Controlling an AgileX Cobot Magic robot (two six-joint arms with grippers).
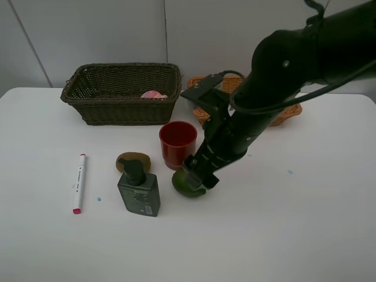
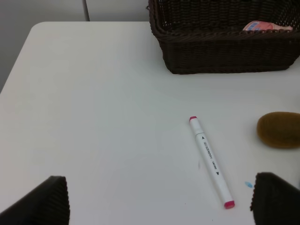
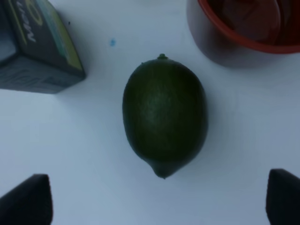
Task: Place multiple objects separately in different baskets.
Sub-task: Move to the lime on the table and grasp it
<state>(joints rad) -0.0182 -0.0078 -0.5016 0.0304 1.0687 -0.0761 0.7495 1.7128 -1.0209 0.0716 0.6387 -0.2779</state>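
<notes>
My right gripper (image 3: 154,200) hangs wide open over the green lime (image 3: 164,115), and its fingertips are clear of the fruit. On the high camera, with the lime as the dial's centre, the red cup (image 1: 178,141) stands close at twelve. The dark green pump bottle (image 1: 139,191) is at nine, the brown kiwi (image 1: 133,161) just behind it at ten, and the white marker (image 1: 79,183) farther out at nine. The dark basket (image 1: 120,108) sits at eleven with the pink bottle (image 1: 154,94) inside it. The tan basket (image 1: 201,113) is at one, partly hidden by my right arm (image 1: 282,70). My left gripper (image 2: 159,201) is open too, empty, above the white table (image 2: 93,93) near the marker.
</notes>
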